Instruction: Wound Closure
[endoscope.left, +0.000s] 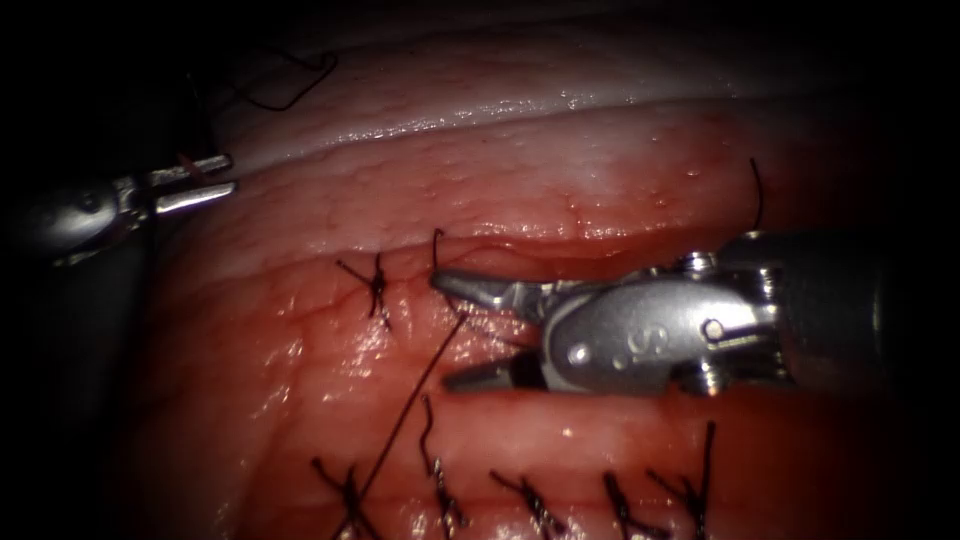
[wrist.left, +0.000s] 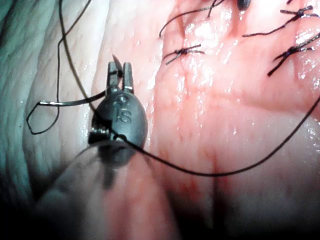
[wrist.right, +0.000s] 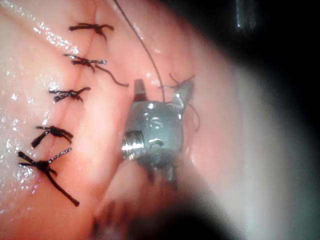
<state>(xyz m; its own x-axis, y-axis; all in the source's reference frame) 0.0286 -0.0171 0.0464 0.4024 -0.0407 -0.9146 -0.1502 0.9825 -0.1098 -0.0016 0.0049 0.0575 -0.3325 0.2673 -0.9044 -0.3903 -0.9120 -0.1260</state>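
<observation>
At the far left, off the tissue (endoscope.left: 600, 170), my left tool (endoscope.left: 228, 173) (wrist.left: 121, 67) is shut on the curved needle (wrist.left: 70, 101), which is out of the tissue. The needle's point sticks out past the jaw tips. From near the left tool a long dark thread (endoscope.left: 410, 400) (wrist.left: 200, 174) runs back over the tissue. My right tool (endoscope.left: 445, 330) (wrist.right: 162, 89) is open over the upper cut, just right of a tied stitch (endoscope.left: 378, 285). The thread passes between its spread jaws, and they hold nothing.
A row of several knotted stitches (endoscope.left: 530, 500) (wrist.right: 70, 92) closes the lower cut along the near edge. A short thread tail (endoscope.left: 437, 240) stands up by the right tool's upper jaw. Loose thread (endoscope.left: 300, 95) loops on the pale far rim. Red fluid wets the tissue.
</observation>
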